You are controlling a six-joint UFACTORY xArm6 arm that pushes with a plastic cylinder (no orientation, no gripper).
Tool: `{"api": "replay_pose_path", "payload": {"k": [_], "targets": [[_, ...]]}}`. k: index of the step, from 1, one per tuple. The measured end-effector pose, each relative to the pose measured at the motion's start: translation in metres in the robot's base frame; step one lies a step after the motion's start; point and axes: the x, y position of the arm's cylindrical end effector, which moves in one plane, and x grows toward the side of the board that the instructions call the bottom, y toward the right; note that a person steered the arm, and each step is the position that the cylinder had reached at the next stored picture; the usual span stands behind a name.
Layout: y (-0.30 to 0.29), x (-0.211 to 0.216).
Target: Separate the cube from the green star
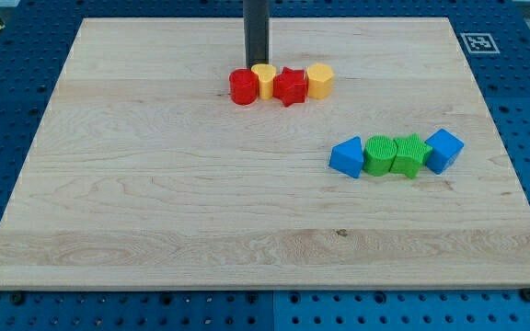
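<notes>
Surface: pale wooden board, visible grain, smooth, sitting on blue pegboard. No pincer on this rig, so no spread or pinch to report; only a straight dark rod.

My tip rests at 12 o'clock of a row: red cylinder, yellow block (shape unclear), red star, yellow hexagonal block, all touching.

Task row lies toward 4 o'clock, well apart: blue triangular block, green cylinder-like ribbed block, green star, blue cube. Cube touches star's 3 o'clock side.

Judgement: skirt the red-yellow row, arrive in the notch between star and cube from 12 o'clock, push the cube toward 3 or 4 o'clock. Flat faces should slide cleanly; off-centre contact would spin it.
</notes>
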Motion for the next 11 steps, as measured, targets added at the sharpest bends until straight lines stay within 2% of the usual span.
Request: {"api": "replay_pose_path", "payload": {"k": [1,2,3,4,5,8,9,10,11], "targets": [[-0.001,0.002],[-0.047,-0.01],[-0.107,0.015],[-0.128,0.089],[-0.092,0.139],[0.192,0.106],[0.243,0.144],[0.259,0.195],[0.261,0.184]]}}
